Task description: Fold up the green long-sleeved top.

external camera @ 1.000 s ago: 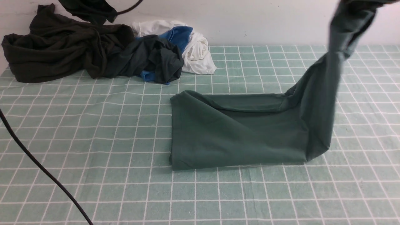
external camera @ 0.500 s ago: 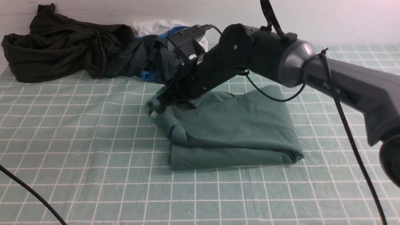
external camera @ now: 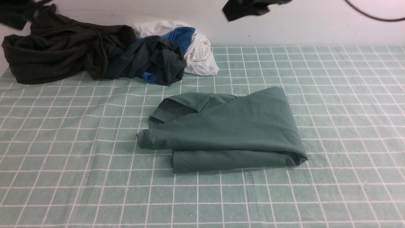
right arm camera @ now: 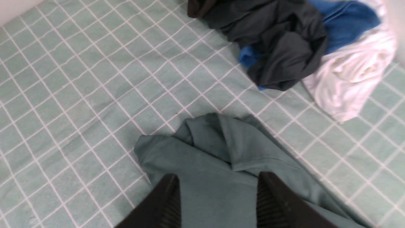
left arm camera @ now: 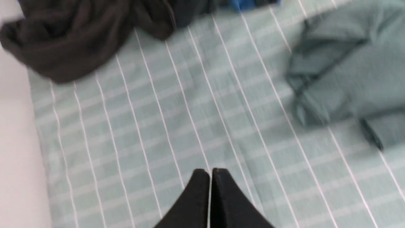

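The green long-sleeved top lies folded into a rough rectangle in the middle of the checked cloth, its upper layer skewed, with a corner sticking out at the left. It also shows in the left wrist view and the right wrist view. My right gripper is open and empty, high above the top; only a dark bit of the arm shows at the front view's top edge. My left gripper is shut and empty, above bare cloth left of the top.
A pile of clothes sits at the back left: a big black-brown garment, a blackish-green garment, and blue and white pieces. The light wall runs behind them. The checked cloth covers the table.
My right arm carried the raised end of the top over to the left, laid it down, let go and rose out of the front view. The top now lies folded flat.
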